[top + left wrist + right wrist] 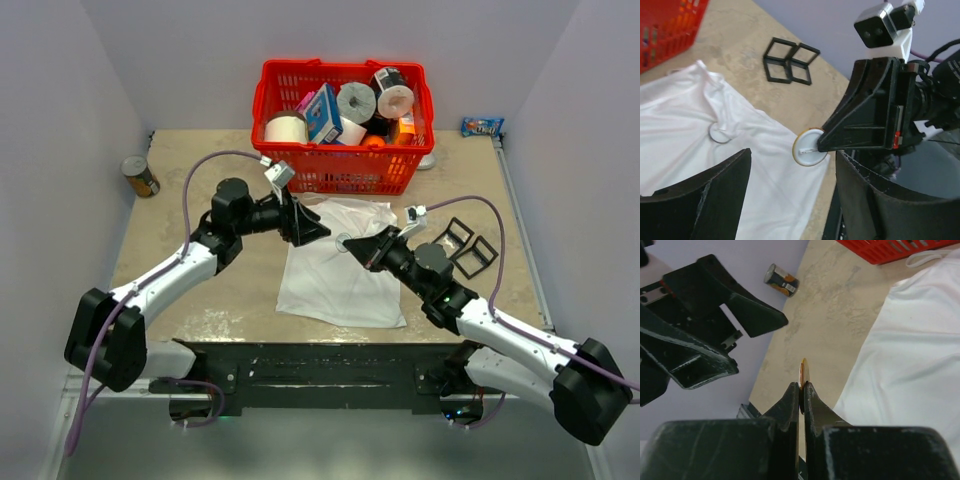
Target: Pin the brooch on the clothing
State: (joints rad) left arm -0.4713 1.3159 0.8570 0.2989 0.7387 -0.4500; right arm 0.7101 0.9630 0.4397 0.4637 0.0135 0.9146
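The pinning is not yet done. The white T-shirt (345,275) lies flat on the surface (240,300) between the two arms, with nothing fastened to it that I can see. The brooch (810,148) is held clear of the cloth, above the shirt. The right gripper (801,390) has its fingers (815,412) pressed together on the disc's rim. The right wrist view therefore shows the disc edge-on, and the left wrist view shows its pale face with a gold border. In the top view the left gripper (314,228) hangs just at 9 o'clock of it. Its fingers (710,195) are spread wide and hold nothing; the brooch sits framed in the gap between them, apart from both.

A small thin ring (720,133) rests on the fabric near the collar — whether it belongs to the brooch I cannot tell. The red basket (345,165) sits at 12 o'clock of the shirt, the black frames (465,243) at 3 o'clock and a can (140,177) off at 10 o'clock.

Judged from this, the pickup is done and the real work lies ahead — the brooch has to be brought down to the cloth, its pin pushed through the thin fabric, and the clasp closed.
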